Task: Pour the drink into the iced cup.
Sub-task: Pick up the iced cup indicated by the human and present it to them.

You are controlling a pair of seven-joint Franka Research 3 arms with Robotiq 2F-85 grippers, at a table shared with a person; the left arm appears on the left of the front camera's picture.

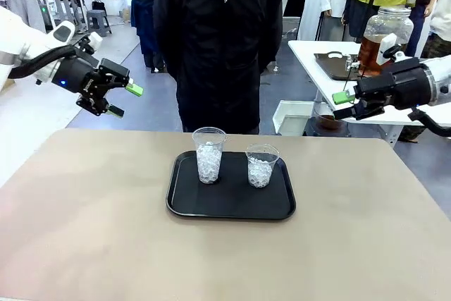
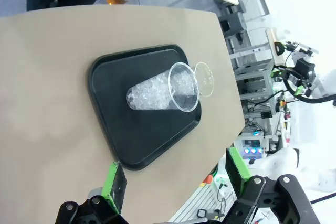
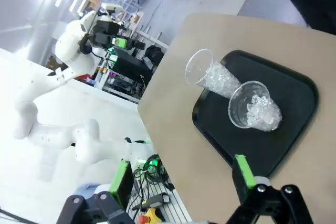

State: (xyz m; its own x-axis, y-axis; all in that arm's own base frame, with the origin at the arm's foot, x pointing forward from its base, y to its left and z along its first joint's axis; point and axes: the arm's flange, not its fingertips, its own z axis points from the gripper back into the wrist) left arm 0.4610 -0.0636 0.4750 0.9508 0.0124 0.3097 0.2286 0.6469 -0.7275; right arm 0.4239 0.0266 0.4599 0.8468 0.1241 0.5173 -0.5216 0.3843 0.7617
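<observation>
Ice (image 1: 208, 165) sits in the taller cup (image 1: 209, 136) and the shorter cup (image 1: 261, 153), side by side at the far end of the black tray (image 1: 229, 206) mid-table. The drink (image 1: 371, 53), amber in a clear jar, stands on a white table (image 1: 310, 51) far right, its lower part hidden behind the right gripper (image 1: 344, 104). That gripper and the left gripper (image 1: 125, 101) hang spread wide and empty over the far corners; bare tabletop (image 1: 84, 230) surrounds the tray

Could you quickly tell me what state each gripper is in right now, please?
Left gripper: open, holding nothing.
Right gripper: open, holding nothing.
</observation>
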